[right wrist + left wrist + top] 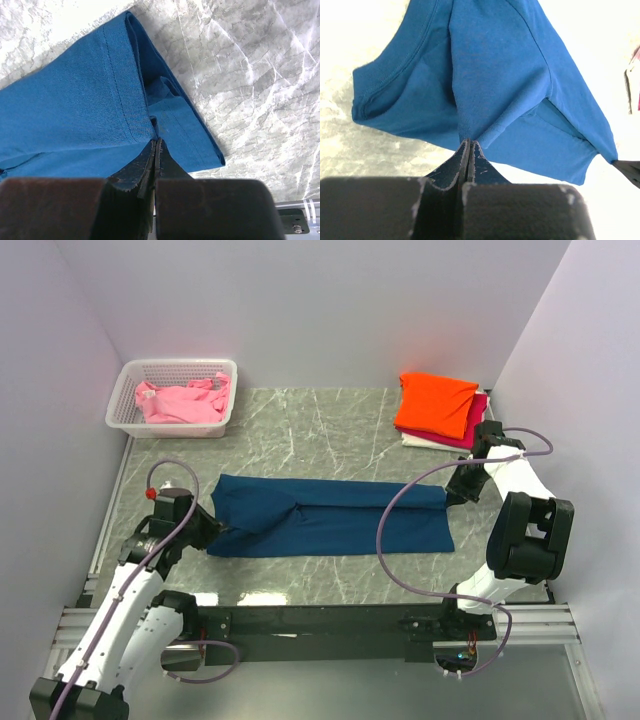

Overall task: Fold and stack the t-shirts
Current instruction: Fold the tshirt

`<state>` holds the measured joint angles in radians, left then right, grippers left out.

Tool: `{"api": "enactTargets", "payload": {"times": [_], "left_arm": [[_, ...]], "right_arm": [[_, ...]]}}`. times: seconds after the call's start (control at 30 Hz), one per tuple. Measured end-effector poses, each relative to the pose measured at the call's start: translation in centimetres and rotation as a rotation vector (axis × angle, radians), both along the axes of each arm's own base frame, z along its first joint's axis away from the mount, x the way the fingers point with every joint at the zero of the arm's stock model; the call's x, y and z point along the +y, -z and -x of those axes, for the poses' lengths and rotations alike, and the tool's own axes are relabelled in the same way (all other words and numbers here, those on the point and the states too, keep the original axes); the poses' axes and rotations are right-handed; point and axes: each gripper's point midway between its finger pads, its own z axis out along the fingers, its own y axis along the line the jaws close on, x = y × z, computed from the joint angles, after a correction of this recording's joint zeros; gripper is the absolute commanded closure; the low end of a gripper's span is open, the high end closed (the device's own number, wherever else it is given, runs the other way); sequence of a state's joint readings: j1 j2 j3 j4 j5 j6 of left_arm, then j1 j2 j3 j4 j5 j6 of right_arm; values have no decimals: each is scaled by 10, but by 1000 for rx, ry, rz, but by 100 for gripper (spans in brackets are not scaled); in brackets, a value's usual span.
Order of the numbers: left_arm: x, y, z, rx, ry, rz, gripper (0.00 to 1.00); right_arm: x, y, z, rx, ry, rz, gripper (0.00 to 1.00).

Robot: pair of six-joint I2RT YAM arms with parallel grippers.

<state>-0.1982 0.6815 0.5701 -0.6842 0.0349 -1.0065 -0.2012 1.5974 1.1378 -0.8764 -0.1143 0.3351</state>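
The dark blue t-shirt [330,515] lies folded into a long band across the middle of the grey marbled table [300,430], running left to right, collar end on the left and hem end on the right. The left gripper [470,142] is clenched on the cloth at the near left end, its jaws pressed together on a fold beside the collar. The right gripper [156,140] is clenched on the stitched hem at the far right corner of the band, pinching several layers. The cloth between the two looks drawn fairly straight, with a crease running along its length. At the far left stands a white lattice basket [128,390] with a crumpled pink t-shirt [180,403] inside. At the far right sits a stack of folded shirts: an orange t-shirt [435,400] on top, a magenta t-shirt [478,420] under it, and a white t-shirt [420,441] at the bottom.
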Motion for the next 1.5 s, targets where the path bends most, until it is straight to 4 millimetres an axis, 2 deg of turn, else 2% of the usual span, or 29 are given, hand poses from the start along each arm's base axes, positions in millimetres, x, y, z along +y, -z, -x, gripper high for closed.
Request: {"api": "enactTargets", "payload": {"times": [0.07, 0.1, 0.13, 0.17, 0.27, 0.4, 0.5, 0.53, 0.6, 0.67, 0.7, 0.8, 0.87, 1.0, 1.17, 1.3, 1.5], "left_arm": [[-1, 0, 2, 6, 1, 6, 99], [-1, 1, 3, 10, 1, 7, 99], [-1, 1, 4, 14, 2, 9, 99], [-2, 2, 4, 18, 3, 12, 99], [-2, 5, 4, 36, 5, 11, 99], [-2, 15, 5, 84, 4, 1, 99], [-2, 20, 7, 116, 7, -4, 84], [-2, 22, 8, 122, 9, -6, 82], [-2, 24, 10, 136, 10, -10, 80], [-1, 24, 10, 137, 7, -15, 81], [0, 24, 9, 136, 7, -17, 83], [0, 28, 4, 143, 2, -26, 96], [0, 33, -1, 159, 4, -38, 95], [-1, 38, -11, 189, 25, -62, 73], [-4, 37, -12, 176, 68, -70, 69], [-11, 40, -4, 179, 110, -40, 65], [-17, 53, 11, 260, 152, -57, 62]], "right_arm": [[0, 0, 0, 0, -1, 2, 100], [-1, 0, 0, 1, -2, 3, 96], [-1, 0, 0, 1, -2, 5, 88], [-1, 0, 1, 3, -1, 8, 70], [-4, 0, 3, 10, -2, 24, 53], [3, -13, 3, -22, -27, 60, 47], [22, -29, -1, -75, -85, 79, 46], [30, -34, -3, -93, -106, 82, 46], [59, -43, -9, -130, -185, 83, 46], [101, -47, -12, -164, -283, 49, 47], [122, -48, -10, -175, -328, 20, 47], [176, -45, 0, -172, -438, -75, 49], [204, -37, 9, -146, -497, -119, 50], [253, -22, 26, -83, -599, -173, 50], [307, -16, 46, -55, -703, -250, 50], [349, -19, 53, -58, -749, -333, 50], [389, -17, 63, -37, -771, -408, 50]]}}
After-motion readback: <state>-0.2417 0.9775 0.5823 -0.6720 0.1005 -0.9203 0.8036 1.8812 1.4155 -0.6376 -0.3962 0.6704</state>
